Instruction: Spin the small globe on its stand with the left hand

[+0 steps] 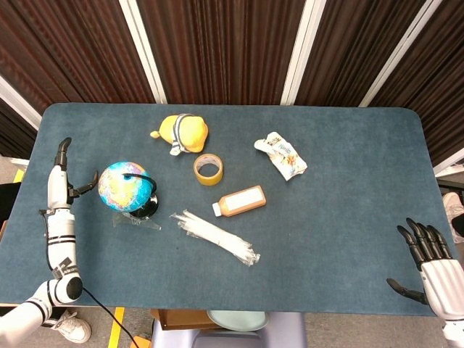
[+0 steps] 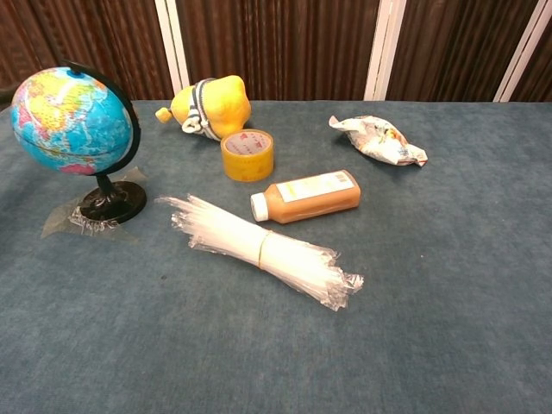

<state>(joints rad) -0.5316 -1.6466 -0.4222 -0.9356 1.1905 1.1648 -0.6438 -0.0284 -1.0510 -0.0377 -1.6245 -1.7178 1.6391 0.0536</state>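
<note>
The small globe (image 1: 125, 186) (image 2: 69, 121), blue with coloured land, sits in a black arc on a black round stand (image 2: 112, 203) at the table's left. It leans toward the left edge. My left hand (image 1: 59, 177) stands just left of it with the fingers straight and pointing away from me. Its thumb sticks out toward the globe's left side, and I cannot tell if it touches. It holds nothing. The chest view does not show this hand. My right hand (image 1: 429, 255) hovers with fingers spread at the table's near right corner, empty.
Crumpled clear plastic (image 1: 136, 220) lies under the stand. To the right lie a wrapped straw bundle (image 1: 216, 237), an orange bottle (image 1: 243, 201), a yellow tape roll (image 1: 208, 169), a yellow plush toy (image 1: 185, 133) and a snack packet (image 1: 281, 154).
</note>
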